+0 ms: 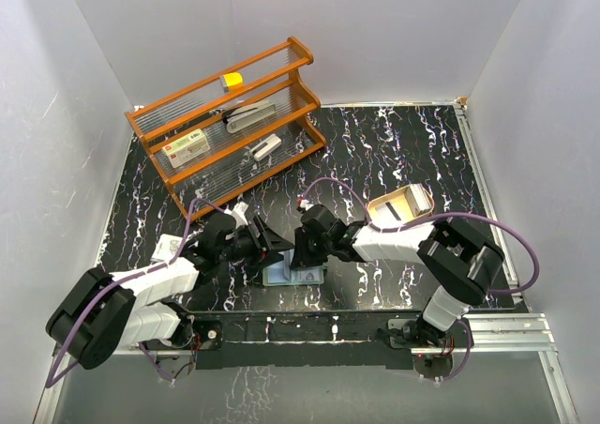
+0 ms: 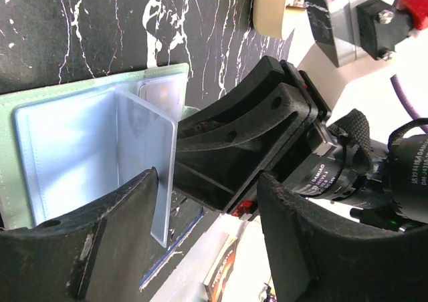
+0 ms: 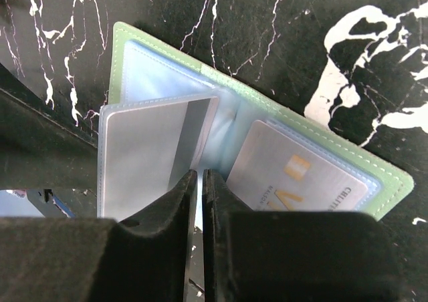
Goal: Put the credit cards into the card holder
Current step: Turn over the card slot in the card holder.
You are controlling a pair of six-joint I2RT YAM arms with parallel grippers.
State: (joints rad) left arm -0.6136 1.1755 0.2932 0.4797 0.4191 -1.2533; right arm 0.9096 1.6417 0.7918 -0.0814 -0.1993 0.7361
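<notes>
The card holder [image 3: 167,65] lies open on the black, white-veined worktop [image 1: 394,143], close to the near edge and directly between the two arms. It has a pale green border, and inside are clear blue-grey pockets. One pocket leaf stands up from the spine like a turned page, carrying a credit card with a dark stripe [image 3: 157,148]. A second credit card [image 3: 294,175], silvery with a small gold chip, sits flat in the pocket on the other side of the spine. The right fingers [image 3: 281,248] are closed to a hairline gap beside the upright leaf, near the spine. They do not pinch the leaf's free edge, which stands clear of them. The left fingers [image 2: 100,248] are about half open, holding nothing, and the same leaf rises between them, just beside one inner face. Well back on the worktop is an orange wooden rack [image 1: 305,58] holding small items. A tan tray [image 1: 424,197] sits to the right of the arms' tips.
</notes>
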